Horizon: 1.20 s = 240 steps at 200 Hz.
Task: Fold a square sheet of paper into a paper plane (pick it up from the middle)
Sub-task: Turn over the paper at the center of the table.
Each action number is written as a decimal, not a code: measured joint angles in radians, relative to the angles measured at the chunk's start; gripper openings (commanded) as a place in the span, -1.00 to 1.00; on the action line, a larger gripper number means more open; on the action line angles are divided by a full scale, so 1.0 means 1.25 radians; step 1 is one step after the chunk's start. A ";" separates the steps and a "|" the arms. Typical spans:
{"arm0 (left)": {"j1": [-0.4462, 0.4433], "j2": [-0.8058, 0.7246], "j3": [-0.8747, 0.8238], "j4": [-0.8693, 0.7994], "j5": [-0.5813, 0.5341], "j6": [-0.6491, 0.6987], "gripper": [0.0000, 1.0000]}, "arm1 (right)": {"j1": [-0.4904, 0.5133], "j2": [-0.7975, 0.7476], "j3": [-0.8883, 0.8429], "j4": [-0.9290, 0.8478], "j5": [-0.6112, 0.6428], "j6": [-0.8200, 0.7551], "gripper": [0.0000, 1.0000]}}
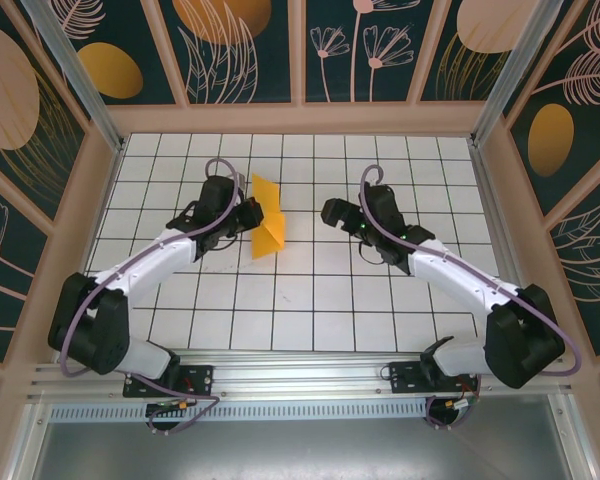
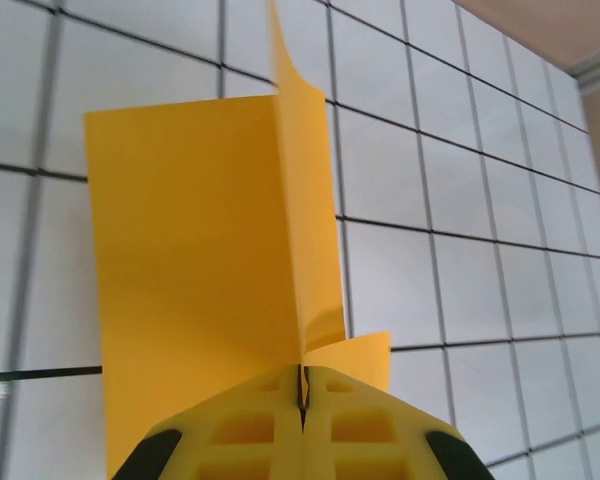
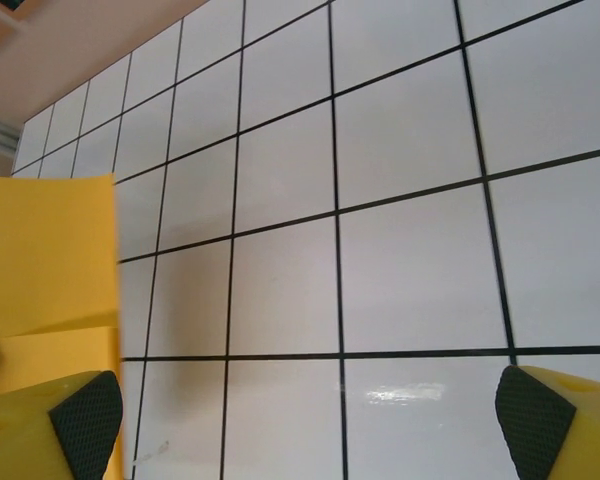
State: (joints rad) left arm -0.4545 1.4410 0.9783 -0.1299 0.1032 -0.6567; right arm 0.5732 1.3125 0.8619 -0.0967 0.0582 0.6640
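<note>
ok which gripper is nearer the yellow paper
Left. The left gripper is shut on the square sheet of paper. The right gripper is open, apart from it, on its right.

A: Is there any word, number or brand that one can read?

B: No, none. The wall panels [image 1: 245, 50] carry only drawn leaves and orange ovals, the square sheet of paper [image 1: 267, 226] is plain, and the black mounting plates [image 1: 170, 381] at the near edge are too small to read.
</note>
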 measured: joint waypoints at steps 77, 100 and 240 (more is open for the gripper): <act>-0.034 0.009 0.159 -0.263 -0.428 0.123 -1.00 | -0.002 -0.043 -0.034 -0.040 0.067 0.019 0.98; -0.055 0.060 0.197 -0.302 -0.537 0.141 -1.00 | -0.002 -0.043 -0.034 -0.063 0.093 0.036 0.97; -0.174 0.397 0.276 -0.340 -0.708 0.157 -1.00 | -0.018 -0.035 -0.044 -0.091 0.126 0.105 0.97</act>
State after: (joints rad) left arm -0.6724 1.9369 1.3239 -0.5545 -0.7815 -0.4599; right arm 0.5507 1.2690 0.8070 -0.2100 0.2153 0.7948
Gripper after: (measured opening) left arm 0.053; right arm 0.987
